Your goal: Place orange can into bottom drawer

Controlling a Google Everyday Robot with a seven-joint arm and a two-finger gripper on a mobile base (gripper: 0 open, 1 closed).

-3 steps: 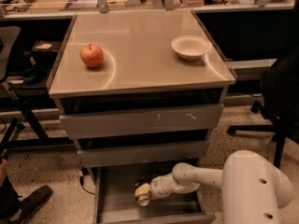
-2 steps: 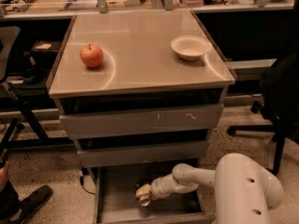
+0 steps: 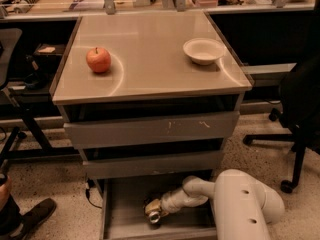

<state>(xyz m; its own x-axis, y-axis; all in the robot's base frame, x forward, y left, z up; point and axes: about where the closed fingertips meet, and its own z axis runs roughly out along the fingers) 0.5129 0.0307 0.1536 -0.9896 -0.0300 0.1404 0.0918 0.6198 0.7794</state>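
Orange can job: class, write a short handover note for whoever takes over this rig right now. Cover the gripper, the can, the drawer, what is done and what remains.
Gripper: low inside the open bottom drawer, at the orange can.
Orange can: inside the drawer, against the gripper tip; whether it rests on the drawer floor is unclear.
Done: drawer is pulled out, can is inside it.
Left: make sure the can is set down and free, then lift the arm out.
Apple and bowl sit on the cabinet top.

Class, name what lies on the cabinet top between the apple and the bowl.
Nothing: the camera view shows bare top between apple and bowl. The claw is down in the bottom drawer.
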